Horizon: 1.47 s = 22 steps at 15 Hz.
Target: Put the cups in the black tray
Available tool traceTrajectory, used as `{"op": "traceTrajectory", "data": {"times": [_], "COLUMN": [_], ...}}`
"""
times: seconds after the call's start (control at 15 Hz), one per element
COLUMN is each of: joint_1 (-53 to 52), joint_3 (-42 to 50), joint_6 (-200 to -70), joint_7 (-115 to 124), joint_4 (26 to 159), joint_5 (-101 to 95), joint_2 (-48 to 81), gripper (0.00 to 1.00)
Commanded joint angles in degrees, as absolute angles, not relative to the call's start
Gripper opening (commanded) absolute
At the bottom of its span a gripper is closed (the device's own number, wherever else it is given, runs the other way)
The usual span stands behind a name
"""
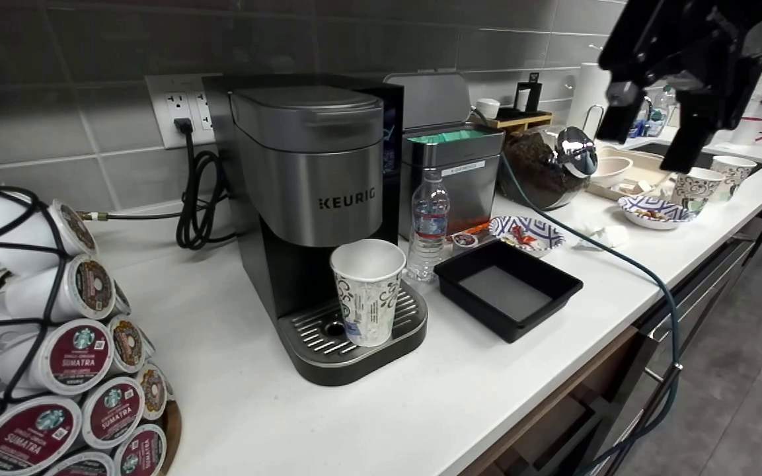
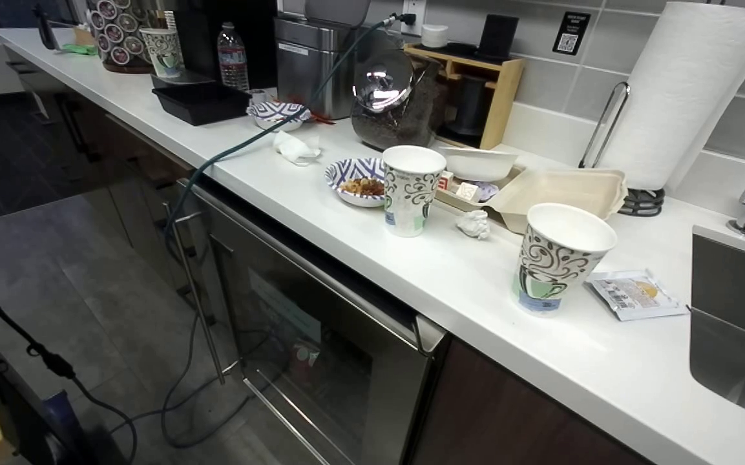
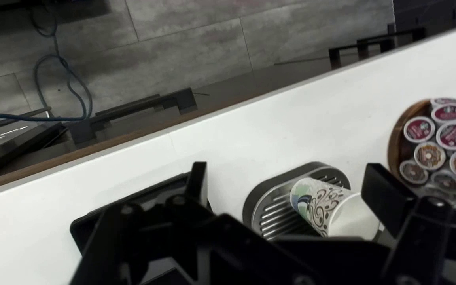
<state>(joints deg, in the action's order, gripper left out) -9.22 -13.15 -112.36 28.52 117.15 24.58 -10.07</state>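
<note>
Nearest, our pincer (image 3: pixel 287 176) hangs spread with nothing gripped, we reckon so it's ready to grab. Past it, the first cup (image 1: pixel 367 294) stands upright on the drip tray (image 1: pixel 361 361), probably to catch a brew. The black tray (image 1: pixel 506 291) sits just beside that on the tabletop (image 1: pixel 248 403), presumably handy for a short carry, no cup in it yet. Farther off we've got a second cup (image 2: pixel 411 192) by the snack bowl (image 2: pixel 346 172) and a third cup (image 2: pixel 559 261) near the sink (image 2: pixel 737 278)

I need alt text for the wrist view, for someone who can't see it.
Open, empty gripper over a white counter, a patterned paper cup on a drip tray framed between its fingers. At picture left, the gripper partly hides the black tray; coffee pods sit at picture right.
</note>
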Motion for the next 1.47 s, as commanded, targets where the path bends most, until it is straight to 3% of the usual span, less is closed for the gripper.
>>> {"op": "traceTrajectory", "data": {"times": [0.0, 0.33, 0.6, 1.0, 1.4], "joint_1": [-10.72, -13.36, -16.13, -16.15, -18.06], "joint_3": [-17.29, -18.46, -14.49, -17.09, -14.66], "joint_6": [-125.81, -144.69, -144.44, -139.54, -143.73], "joint_7": [42.38, 64.17, 75.85, 61.04, 60.82], "joint_4": [116.84, 115.47, 112.48, 106.75, 108.30], "joint_5": [21.22, 3.24, -12.25, 5.55, 4.52], "joint_2": [-4.76, 4.36, 10.20, 15.95, 15.56], "gripper": [1.00, 1.00, 1.00, 1.00, 1.00]}}
